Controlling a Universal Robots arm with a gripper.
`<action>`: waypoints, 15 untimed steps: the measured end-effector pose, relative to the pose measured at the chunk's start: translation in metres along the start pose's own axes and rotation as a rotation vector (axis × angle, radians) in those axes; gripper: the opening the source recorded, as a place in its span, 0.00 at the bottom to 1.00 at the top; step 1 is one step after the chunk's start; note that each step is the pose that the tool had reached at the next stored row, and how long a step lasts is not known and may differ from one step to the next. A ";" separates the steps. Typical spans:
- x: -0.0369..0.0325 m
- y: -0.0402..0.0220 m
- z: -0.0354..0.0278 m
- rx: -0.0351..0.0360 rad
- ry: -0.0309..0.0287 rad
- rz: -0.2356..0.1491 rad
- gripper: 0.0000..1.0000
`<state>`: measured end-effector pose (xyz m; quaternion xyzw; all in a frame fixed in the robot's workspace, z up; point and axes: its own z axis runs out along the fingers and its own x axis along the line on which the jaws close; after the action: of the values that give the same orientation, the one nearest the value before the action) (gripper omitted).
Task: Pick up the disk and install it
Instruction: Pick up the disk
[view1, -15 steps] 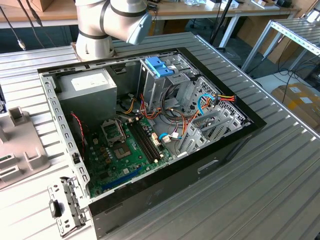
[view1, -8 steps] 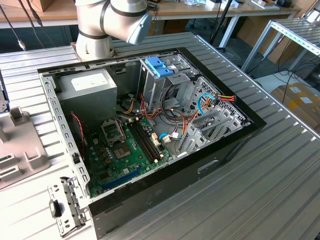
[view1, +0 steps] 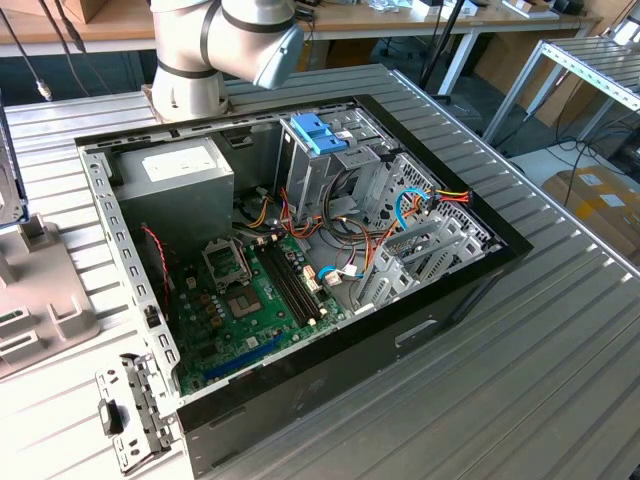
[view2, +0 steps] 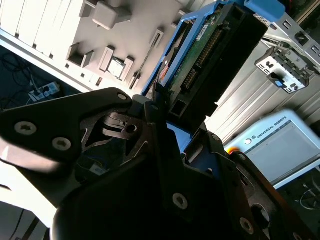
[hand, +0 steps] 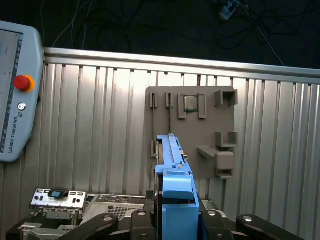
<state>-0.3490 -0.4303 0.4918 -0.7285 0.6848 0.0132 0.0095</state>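
The disk (view2: 215, 50) is held off the table, a grey-metal drive with its circuit board and connectors showing between light-blue side rails. My gripper (view2: 167, 112) is shut on its near end, with black fingers (view2: 150, 107) pressed against both sides. In the first wrist view the disk (hand: 172, 170) appears edge-on, rising from the gripper (hand: 175, 222) above the ribbed table and a grey fixture plate (hand: 192, 150). The open computer case (view1: 455, 290) lies on the table in the exterior view, with its tall metal drive cage (view1: 305, 175) topped by a bright-blue bracket (view1: 318, 132).
The arm's base (view1: 190, 70) stands behind the case. A grey fixture (view1: 40, 290) and a metal bracket (view1: 125, 415) lie at the exterior view's left. A teach pendant (hand: 15, 95) and a small I/O plate (hand: 57, 198) rest near the fixture plate, which holds a processor chip (hand: 190, 103).
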 end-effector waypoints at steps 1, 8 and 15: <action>0.0001 -0.0011 0.0000 -0.0001 0.0000 0.000 0.37; 0.0003 -0.0052 0.0002 0.0000 0.0000 0.000 0.37; 0.0006 -0.0091 0.0004 0.0000 0.0000 0.000 0.37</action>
<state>-0.3399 -0.4303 0.4914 -0.7285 0.6848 0.0132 0.0095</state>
